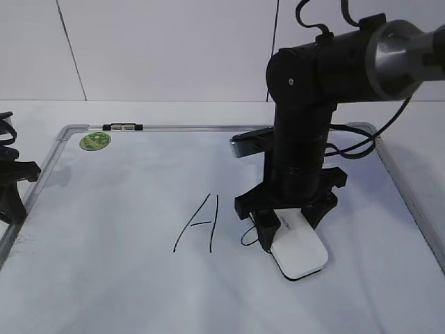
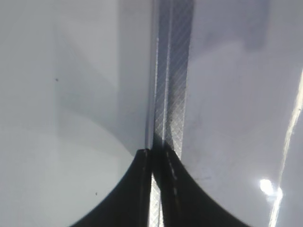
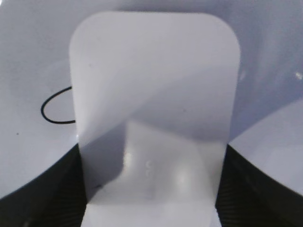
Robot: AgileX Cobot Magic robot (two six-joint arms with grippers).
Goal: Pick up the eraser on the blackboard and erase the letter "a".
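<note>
The white eraser (image 1: 300,250) lies flat on the blackboard (image 1: 125,209), a white dry-erase board with a grey frame. My right gripper (image 1: 292,221) is shut on the eraser's near end; in the right wrist view the eraser (image 3: 154,94) fills the middle between the black fingers (image 3: 151,189). The small letter "a" (image 1: 247,237) is partly covered by the eraser; a curved stroke (image 3: 54,111) shows at its left side. The capital "A" (image 1: 198,224) stands to the left. My left gripper (image 1: 10,188) rests at the board's left edge, shut and empty (image 2: 154,156).
A marker pen (image 1: 123,126) lies on the board's top frame, next to a round green sticker (image 1: 95,141). The left wrist view shows the grey frame strip (image 2: 171,71) running up from the fingertips. The right arm's black body (image 1: 302,125) stands over the board's right half.
</note>
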